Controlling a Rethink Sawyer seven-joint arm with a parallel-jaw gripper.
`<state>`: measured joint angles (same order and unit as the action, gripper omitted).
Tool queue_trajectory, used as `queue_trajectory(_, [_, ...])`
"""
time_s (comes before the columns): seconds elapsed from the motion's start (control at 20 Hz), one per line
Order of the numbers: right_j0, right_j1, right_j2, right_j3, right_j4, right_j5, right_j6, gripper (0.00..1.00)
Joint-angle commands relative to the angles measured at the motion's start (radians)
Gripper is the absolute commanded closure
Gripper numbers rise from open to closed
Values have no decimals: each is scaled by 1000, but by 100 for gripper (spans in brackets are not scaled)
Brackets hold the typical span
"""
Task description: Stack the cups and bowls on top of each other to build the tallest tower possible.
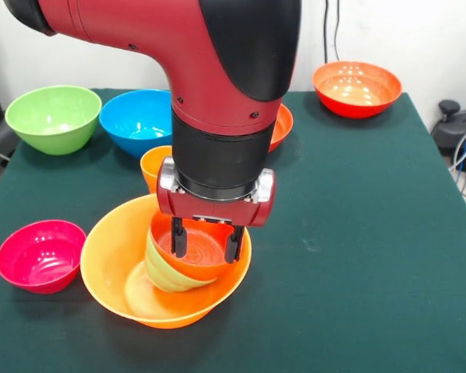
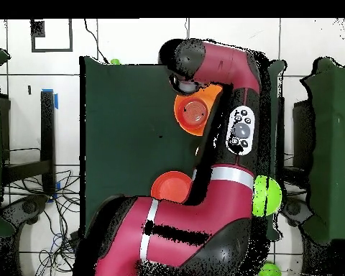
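Observation:
The largest orange bowl sits near the table's front, left of centre. A small green bowl lies tilted inside it, with a small red-orange bowl nested in the green one. My gripper hangs straight over this pile, open, with both fingertips down inside the red-orange bowl and nothing between them. An orange bowl stands on the table just behind the large bowl, partly hidden by my gripper. In the overhead view the large orange bowl and the red-orange bowl show beside my arm; the gripper is mostly hidden there.
A large green bowl and a blue bowl stand at the back left. A pink bowl is at the front left. A red-orange bowl sits at the back right corner, and another is behind my arm.

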<state>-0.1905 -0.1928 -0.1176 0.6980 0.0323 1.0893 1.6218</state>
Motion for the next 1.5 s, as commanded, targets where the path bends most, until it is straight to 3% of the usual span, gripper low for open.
queue_trajectory(0.05, [25, -21, 69, 30, -99, 13, -198, 0])
queue_trajectory(0.2, [19, -23, 66, 17, -109, 14, -227, 0])
queue_trajectory(0.3, [16, -11, 46, -48, -148, 33, -292, 0])
queue_trajectory(0.4, [7, -2, 42, -78, -156, 68, -297, 0])
queue_trajectory(0.7, [-42, 4, 50, -20, -188, 70, -292, 0])
queue_trajectory(0.75, [-47, 0, 52, -9, -195, 89, -276, 100])
queue_trajectory(1.15, [-47, -42, 59, 33, -175, 202, -235, 100])
queue_trajectory(1.4, [-31, -189, 51, 188, -152, 248, -216, 100])
queue_trajectory(1.5, [-36, -251, 58, 311, -139, 184, -192, 100])
